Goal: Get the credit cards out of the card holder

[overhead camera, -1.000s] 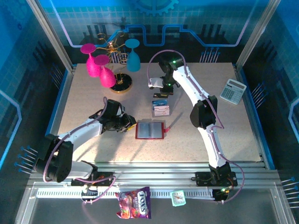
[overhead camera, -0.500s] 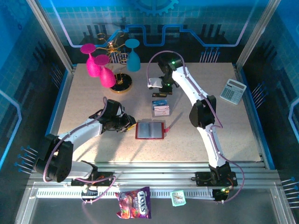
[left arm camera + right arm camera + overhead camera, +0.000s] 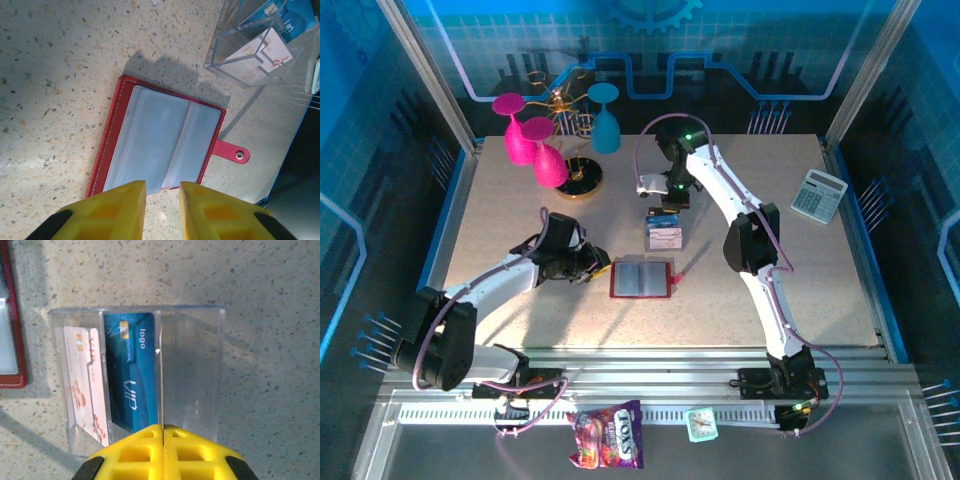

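Speckled tabletop (image 3: 50, 60), card holder (image 3: 155, 135) edge behind part-spread left hand (image 3: 162, 186); right hand (image 3: 162, 429) pressed together.

The card holder (image 3: 157, 140) is leathery red with glossy plastic pockets; the table (image 3: 50, 65) matt, speckled.

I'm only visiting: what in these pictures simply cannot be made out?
Left wrist view: whether any card is in the card holder; its cloudy grey sleeves hide that, and the left gripper covers its near edge.
Right wrist view: the blue credit card in the clear box; its near end sits behind the shut right gripper.
Top view: the calculator keys, too small to read.
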